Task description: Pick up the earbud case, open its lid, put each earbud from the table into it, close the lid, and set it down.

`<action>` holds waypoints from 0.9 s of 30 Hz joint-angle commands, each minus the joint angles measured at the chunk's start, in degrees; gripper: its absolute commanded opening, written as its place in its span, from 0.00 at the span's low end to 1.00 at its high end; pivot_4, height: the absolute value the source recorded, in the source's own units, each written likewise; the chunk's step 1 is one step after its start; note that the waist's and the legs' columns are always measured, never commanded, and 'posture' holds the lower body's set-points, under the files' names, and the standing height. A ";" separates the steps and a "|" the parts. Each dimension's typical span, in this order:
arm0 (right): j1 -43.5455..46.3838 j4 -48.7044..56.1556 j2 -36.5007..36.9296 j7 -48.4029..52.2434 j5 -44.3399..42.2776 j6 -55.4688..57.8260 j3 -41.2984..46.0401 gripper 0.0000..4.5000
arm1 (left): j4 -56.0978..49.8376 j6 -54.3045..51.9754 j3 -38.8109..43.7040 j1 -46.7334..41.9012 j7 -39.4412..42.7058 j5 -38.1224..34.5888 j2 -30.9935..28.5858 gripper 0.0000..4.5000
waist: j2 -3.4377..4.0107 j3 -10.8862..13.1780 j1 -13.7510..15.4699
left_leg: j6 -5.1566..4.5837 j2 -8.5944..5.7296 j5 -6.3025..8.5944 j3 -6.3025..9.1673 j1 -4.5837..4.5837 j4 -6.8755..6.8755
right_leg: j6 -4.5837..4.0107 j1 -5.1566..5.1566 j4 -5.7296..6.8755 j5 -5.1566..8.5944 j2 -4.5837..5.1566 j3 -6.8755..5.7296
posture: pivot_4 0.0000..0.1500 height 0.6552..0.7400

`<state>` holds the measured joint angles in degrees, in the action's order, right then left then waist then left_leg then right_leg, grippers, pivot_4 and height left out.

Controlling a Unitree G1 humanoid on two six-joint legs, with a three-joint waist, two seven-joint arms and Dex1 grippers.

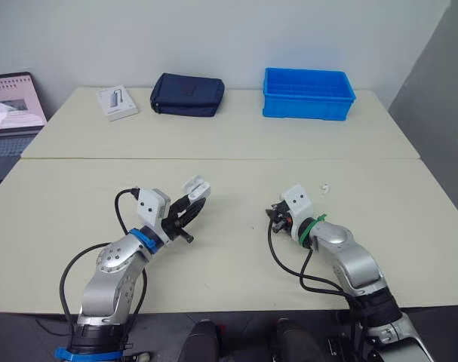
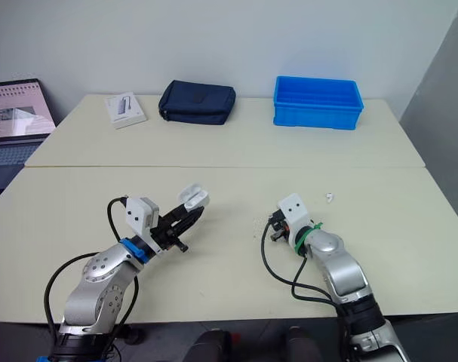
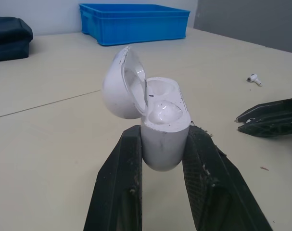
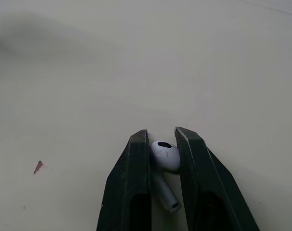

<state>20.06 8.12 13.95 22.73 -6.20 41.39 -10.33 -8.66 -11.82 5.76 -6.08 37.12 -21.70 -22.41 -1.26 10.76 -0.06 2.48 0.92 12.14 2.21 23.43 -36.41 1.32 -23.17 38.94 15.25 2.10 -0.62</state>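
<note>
From the head camera we see the left gripper point(image 1: 189, 205) clamped on the white earbud case point(image 1: 196, 186) over the table point(image 1: 236, 143). The right gripper point(image 1: 277, 215) sits low near the tabletop, and a loose earbud point(image 1: 326, 187) lies beyond it, to its right.

In the left wrist view, both fingers point(image 3: 118, 183) press against the case's base, and its lid point(image 3: 119, 84) stands hinged open.

In the right wrist view, we find the right gripper nearly closed and pinching a second earbud point(image 4: 165, 156) by its head, the stem pointing back toward the wrist. We cannot tell whether it touches the table.
</note>
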 commanded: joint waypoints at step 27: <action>0.45 -13.46 43.88 61.14 4.54 -43.50 -7.19 0.09 | -9.91 -1.39 -0.31 8.08 -0.80 -0.28 -0.59 0.17 | -0.07 0.01 -0.09 | -0.01 0.06 0.01 -0.11 -0.08 0.07 | 0.00 0.04 -0.11 0.00 -0.01 0.03 | 1.00 0.79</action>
<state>20.18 -3.20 57.87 85.31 -4.82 -2.07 -16.93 -15.75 -13.48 5.27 2.10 36.63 -21.65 -22.45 -1.33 10.77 -0.16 2.47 0.98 12.15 2.10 23.30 -36.35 1.32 -23.08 38.83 15.25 2.09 -0.58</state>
